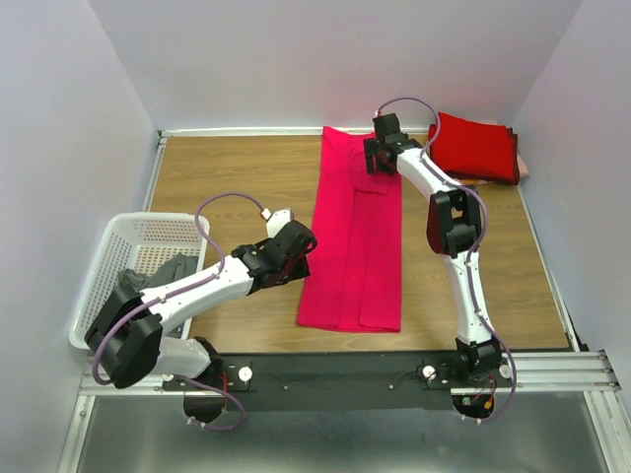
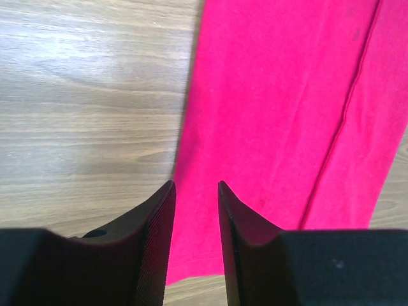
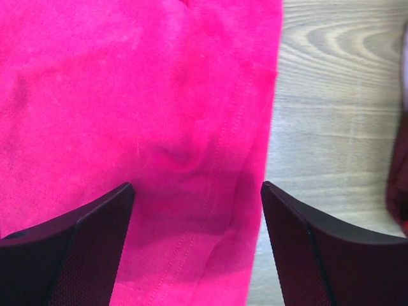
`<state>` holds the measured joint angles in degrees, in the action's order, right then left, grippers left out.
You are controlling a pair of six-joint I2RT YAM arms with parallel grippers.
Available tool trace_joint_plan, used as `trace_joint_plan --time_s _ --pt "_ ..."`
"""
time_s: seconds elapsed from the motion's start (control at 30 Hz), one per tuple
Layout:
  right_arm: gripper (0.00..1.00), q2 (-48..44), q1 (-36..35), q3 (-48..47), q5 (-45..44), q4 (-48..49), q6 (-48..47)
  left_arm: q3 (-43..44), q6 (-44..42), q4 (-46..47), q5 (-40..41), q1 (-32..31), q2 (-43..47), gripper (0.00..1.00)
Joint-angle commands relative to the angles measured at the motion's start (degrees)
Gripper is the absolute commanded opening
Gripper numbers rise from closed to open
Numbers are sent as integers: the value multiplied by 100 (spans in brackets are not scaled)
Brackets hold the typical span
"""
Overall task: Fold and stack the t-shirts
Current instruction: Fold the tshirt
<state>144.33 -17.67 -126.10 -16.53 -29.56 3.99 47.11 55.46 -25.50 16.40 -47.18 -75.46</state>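
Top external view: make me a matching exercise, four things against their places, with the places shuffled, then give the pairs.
Things
1. pink t-shirt
2. stack of red t-shirts
3. white basket
4. grey cloth

Places
A. inside the basket
B. far right corner of the table
C. at the left edge of the table
D. middle of the table, lying flat

Pairs: 1-D, 2-B, 3-C, 4-A

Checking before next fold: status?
Left pincer open at left edge of pink t-shirt. Right pincer wide open over its far end. Folded red t-shirts clear, far right.
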Motion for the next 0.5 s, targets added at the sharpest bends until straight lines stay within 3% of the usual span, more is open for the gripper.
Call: trace_joint_plan --time_s 0.0,0.3,0.47 --pt "88 -467 -26 -28 -376 -138 -4 114 -167 -228 320 77 233 44" --pt "92 -1354 -17 595 -526 -155 400 35 -387 -26 416 139 436 50" --pt "92 -2198 -26 1692 -193 -164 954 -228 -413 325 101 139 392 49"
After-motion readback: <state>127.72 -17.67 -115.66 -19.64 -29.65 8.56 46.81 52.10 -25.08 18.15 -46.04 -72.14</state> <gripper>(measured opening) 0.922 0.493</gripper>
